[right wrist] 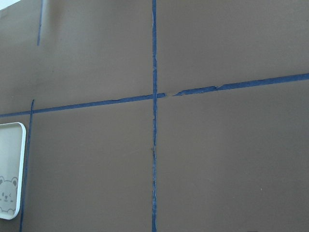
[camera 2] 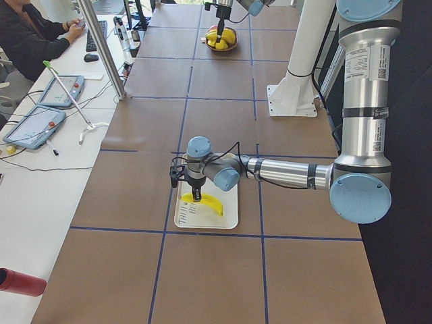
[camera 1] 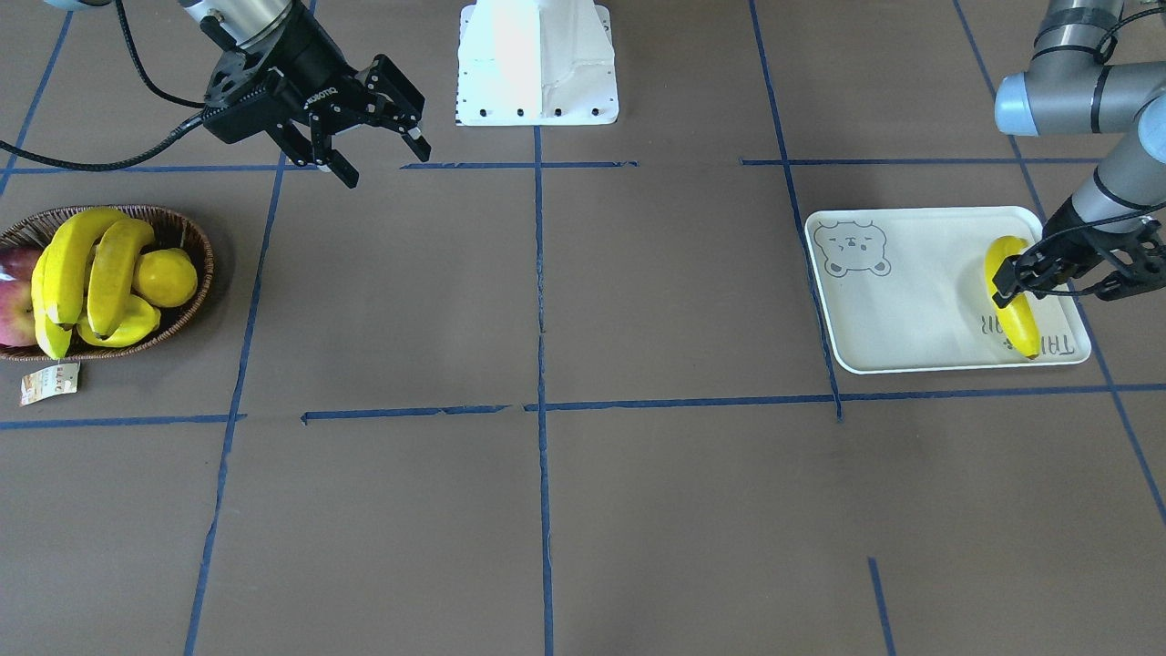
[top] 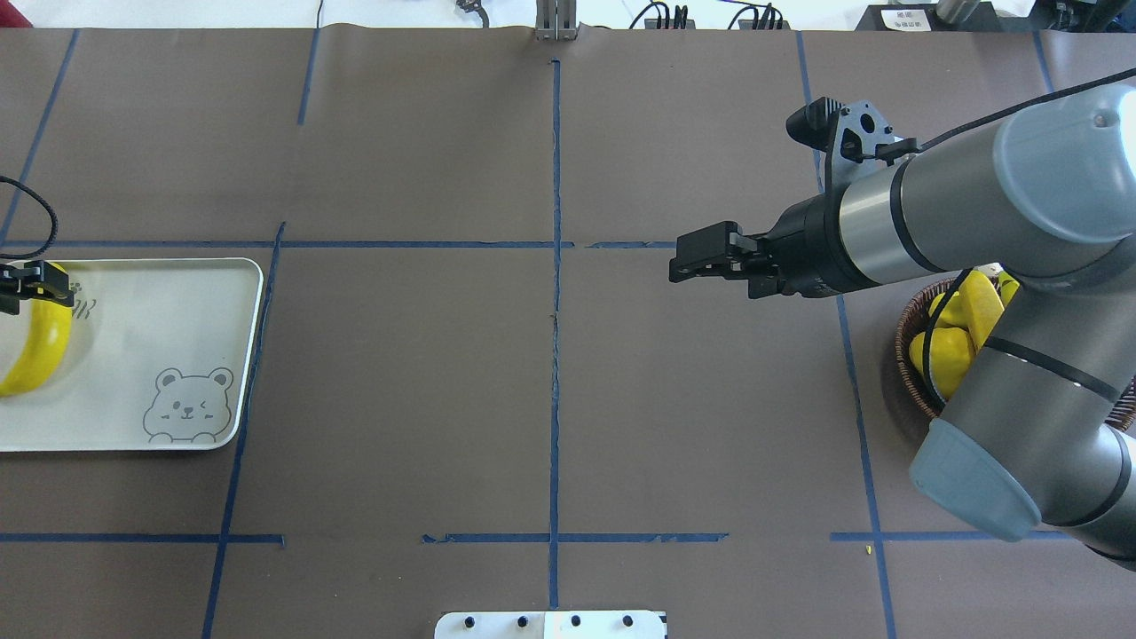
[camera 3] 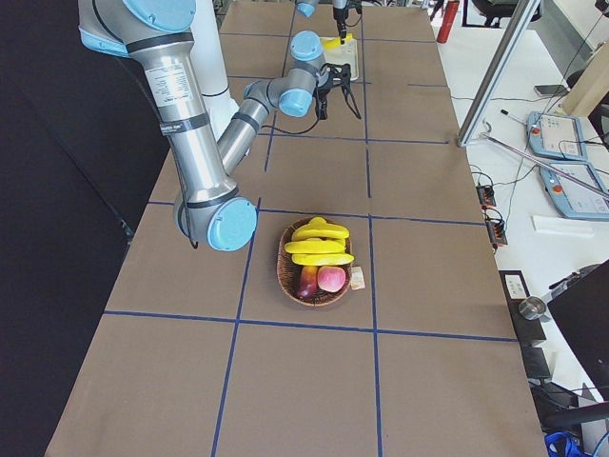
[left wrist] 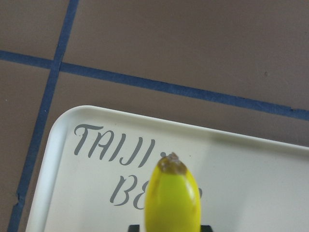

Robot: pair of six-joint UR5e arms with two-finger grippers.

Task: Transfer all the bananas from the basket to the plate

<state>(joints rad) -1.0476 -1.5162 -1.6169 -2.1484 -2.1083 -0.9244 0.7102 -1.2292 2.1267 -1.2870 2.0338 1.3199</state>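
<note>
One yellow banana (camera 1: pixel 1013 319) lies on the cream bear-print plate (camera 1: pixel 911 301), over the lettering at its end. My left gripper (camera 1: pixel 1013 281) is letting go of this banana near its upper end. The wrist view shows the banana's tip (left wrist: pixel 173 193) low over the plate (left wrist: pixel 251 179). The other bananas (camera 1: pixel 91 264) lie piled in the dark wicker basket (camera 1: pixel 199 246) at the table's opposite end. My right gripper (camera 1: pixel 383 159) is open and empty. It hovers above the table, between the basket and the robot's base, and points toward the table's middle (top: pixel 688 264).
The basket also holds a round yellow lemon (camera 1: pixel 166 276) and red apples (camera 1: pixel 14 310). Its paper tag (camera 1: pixel 50 383) lies on the table beside it. The white robot base (camera 1: pixel 537 64) stands at the table's edge. Blue tape lines cross the brown table.
</note>
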